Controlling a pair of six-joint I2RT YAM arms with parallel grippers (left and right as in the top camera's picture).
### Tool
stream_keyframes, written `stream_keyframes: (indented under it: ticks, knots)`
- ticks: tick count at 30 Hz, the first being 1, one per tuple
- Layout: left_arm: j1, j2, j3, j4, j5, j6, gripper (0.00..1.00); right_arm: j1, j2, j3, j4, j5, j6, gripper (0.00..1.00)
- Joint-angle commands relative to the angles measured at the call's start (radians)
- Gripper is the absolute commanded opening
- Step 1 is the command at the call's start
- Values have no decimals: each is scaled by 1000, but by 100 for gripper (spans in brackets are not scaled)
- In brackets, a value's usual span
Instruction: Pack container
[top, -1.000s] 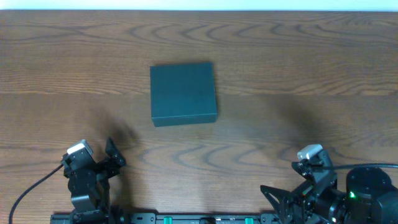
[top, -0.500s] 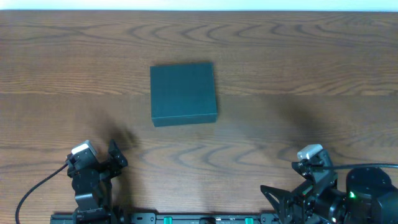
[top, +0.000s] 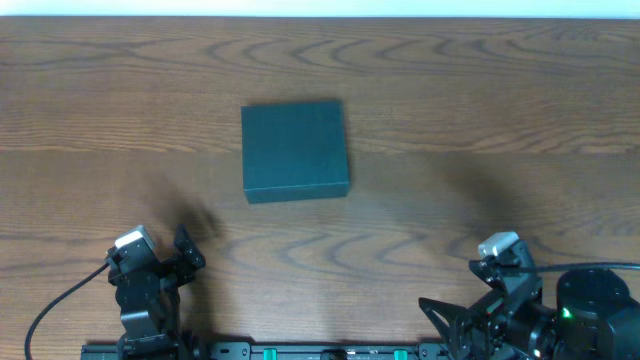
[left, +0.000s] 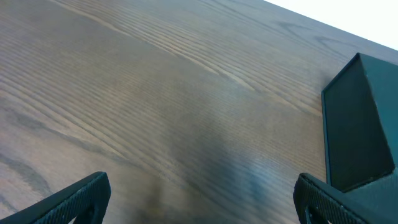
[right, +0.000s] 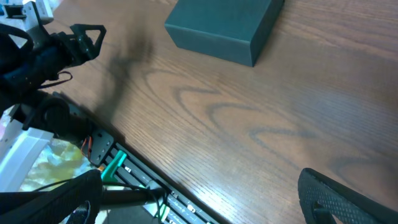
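Black tips sit at both lower corners of the left wrist view, so we read the left pincer (left: 200, 199) as spread wide, with only wood grain between its fingers. It sits near the front edge of the table (top: 500, 100), on the left side. The right pincer (right: 199, 196) is likewise spread wide and grips nothing; it sits near the front edge on the right. Ahead of both, well apart from either, we find the container (top: 295, 150), a dark teal box lying flat on the table with its lid shut. It lies somewhat nearer the left arm's side. From the left wrist we see only part of it, at the right edge of view.
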Motion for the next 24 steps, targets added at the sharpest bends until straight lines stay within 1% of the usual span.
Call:
stream_keyframes:
  ticks: [1, 11, 13, 16, 18, 21, 24]
  knots:
    - [5, -5, -17, 3, 0, 14, 95, 4, -1, -2, -1, -6, 7, 99]
    - [5, -5, -17, 3, 1, 14, 95, 4, -1, -2, -1, 0, -1, 99]
    - [5, -5, -17, 3, 0, 14, 95, 4, -1, -2, 0, 43, -56, 99]
    - [5, -5, -17, 3, 0, 14, 95, 8, -25, -33, 40, 53, -159, 99]
    - [5, -5, -17, 3, 0, 14, 95, 9, -74, -99, 107, 53, -230, 99]
    - [5, -5, -17, 3, 0, 14, 95, 10, -153, -220, 206, 54, -265, 99]
    - [5, -5, -17, 3, 0, 14, 95, 26, -248, -383, 314, 53, -303, 99]
